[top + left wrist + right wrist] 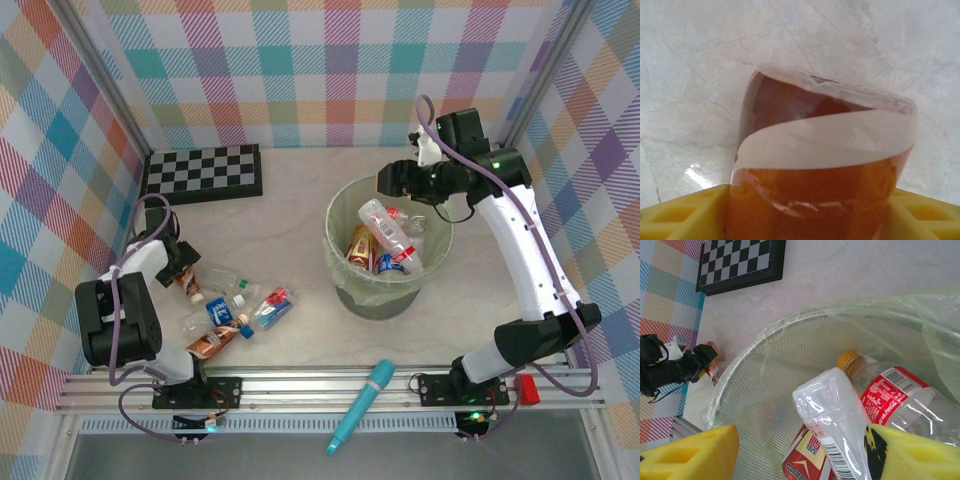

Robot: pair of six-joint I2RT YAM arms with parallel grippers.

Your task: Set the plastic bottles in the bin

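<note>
Our left end effector (183,266) is closing around an orange-brown labelled plastic bottle (820,165) at the left side of the pale table (290,215), next to loose small clear bottles (228,311). Our right end effector (800,452), with its fingers spread apart, hovers above the round pale-green translucent bin (345,285), which holds several red-labelled bottles (385,232).

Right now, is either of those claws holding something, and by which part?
Not yet: the left gripper is still closing around an orange-brown-labelled bottle. The right gripper is open above the bin, holding nothing.
</note>
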